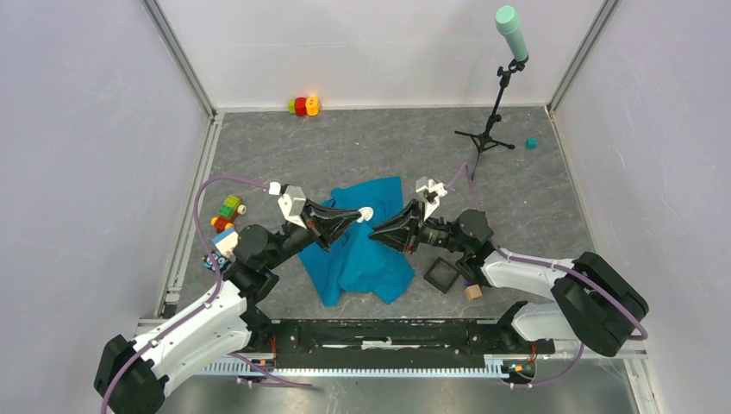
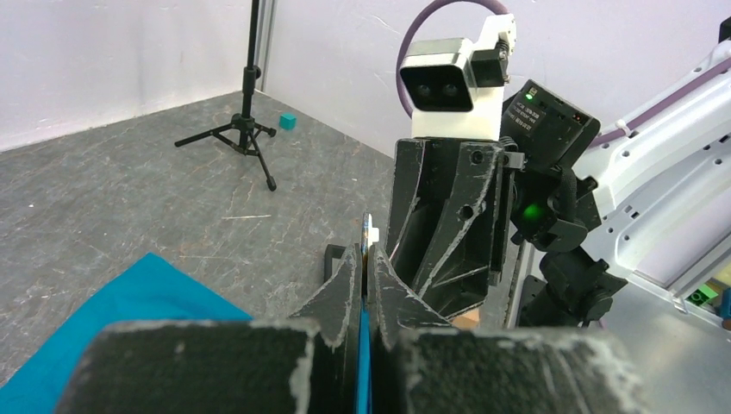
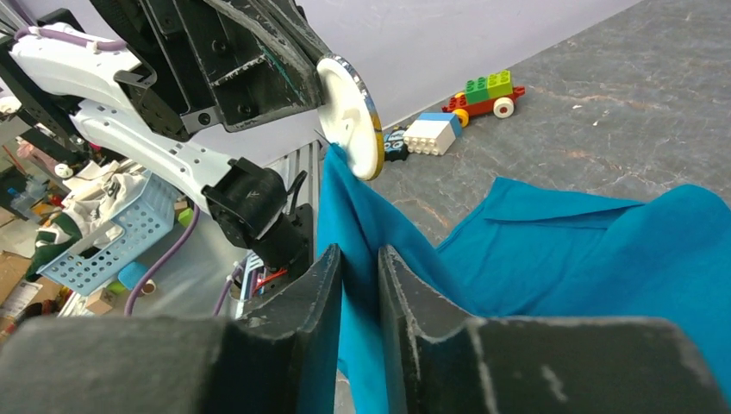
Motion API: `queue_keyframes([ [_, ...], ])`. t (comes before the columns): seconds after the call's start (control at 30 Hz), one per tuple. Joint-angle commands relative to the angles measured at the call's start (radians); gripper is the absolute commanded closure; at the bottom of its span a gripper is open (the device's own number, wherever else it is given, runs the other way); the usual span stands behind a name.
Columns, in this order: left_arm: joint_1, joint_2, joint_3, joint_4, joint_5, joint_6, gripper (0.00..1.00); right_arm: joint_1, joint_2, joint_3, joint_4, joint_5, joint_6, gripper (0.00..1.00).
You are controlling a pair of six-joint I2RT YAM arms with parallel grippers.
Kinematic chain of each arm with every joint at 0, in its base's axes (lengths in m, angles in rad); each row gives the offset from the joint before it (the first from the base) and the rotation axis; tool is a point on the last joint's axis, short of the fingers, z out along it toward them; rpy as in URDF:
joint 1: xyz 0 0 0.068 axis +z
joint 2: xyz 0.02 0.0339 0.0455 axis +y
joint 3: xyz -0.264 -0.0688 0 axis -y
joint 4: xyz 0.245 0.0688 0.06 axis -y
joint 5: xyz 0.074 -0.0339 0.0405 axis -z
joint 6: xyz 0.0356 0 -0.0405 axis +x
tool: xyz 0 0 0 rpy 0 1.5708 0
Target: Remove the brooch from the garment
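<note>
The blue garment (image 1: 362, 254) lies crumpled on the grey floor between the arms, with one fold lifted. The brooch (image 1: 365, 213) is a small white disc at the top of that fold. My left gripper (image 1: 356, 216) is shut on the brooch, which shows edge-on (image 2: 367, 231) between its tips in the left wrist view. In the right wrist view the brooch (image 3: 349, 116) faces me with the cloth (image 3: 586, 250) hanging from its lower edge. My right gripper (image 1: 377, 231) is closing on that hanging fold just below the brooch, and the cloth runs between its fingers (image 3: 323, 285).
A tripod stand (image 1: 491, 129) with a mint-green head and a teal cube (image 1: 531, 143) stand at the back right. Toy blocks (image 1: 302, 105) lie by the back wall and a toy car (image 1: 228, 210) at the left. A black square tray (image 1: 442, 274) and a wooden cube (image 1: 472, 291) lie near the right arm.
</note>
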Motion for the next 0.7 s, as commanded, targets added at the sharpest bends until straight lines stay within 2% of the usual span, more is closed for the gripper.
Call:
queue_keyframes([
  [0.0,0.001,-0.012,0.045,0.006,-0.001,0.067,0.98,0.011,0.018,0.060,0.009,-0.016,-0.029,0.83],
  [0.07,0.001,-0.018,0.041,-0.020,-0.007,0.087,0.98,0.010,0.013,0.069,0.006,-0.009,-0.027,0.99],
  [0.17,0.000,-0.030,0.031,-0.084,-0.042,0.131,0.98,-0.012,-0.025,0.070,-0.009,0.034,-0.026,1.00],
  [0.3,0.001,-0.042,0.032,-0.244,-0.179,0.188,0.98,-0.081,-0.093,0.082,-0.118,0.133,-0.042,1.00],
  [0.5,0.000,-0.098,0.017,-0.328,-0.392,0.129,0.98,-0.117,-0.133,0.100,-0.334,0.248,-0.136,0.99],
  [0.53,0.001,-0.114,0.038,-0.366,-0.406,0.108,0.98,-0.117,-0.128,0.098,-0.357,0.249,-0.148,0.92],
  [0.6,0.001,-0.132,0.087,-0.441,-0.421,0.073,0.98,-0.117,-0.116,0.108,-0.406,0.222,-0.186,0.64],
  [0.67,0.000,-0.134,0.137,-0.519,-0.421,0.015,0.98,-0.118,-0.114,0.111,-0.426,0.180,-0.214,0.52],
])
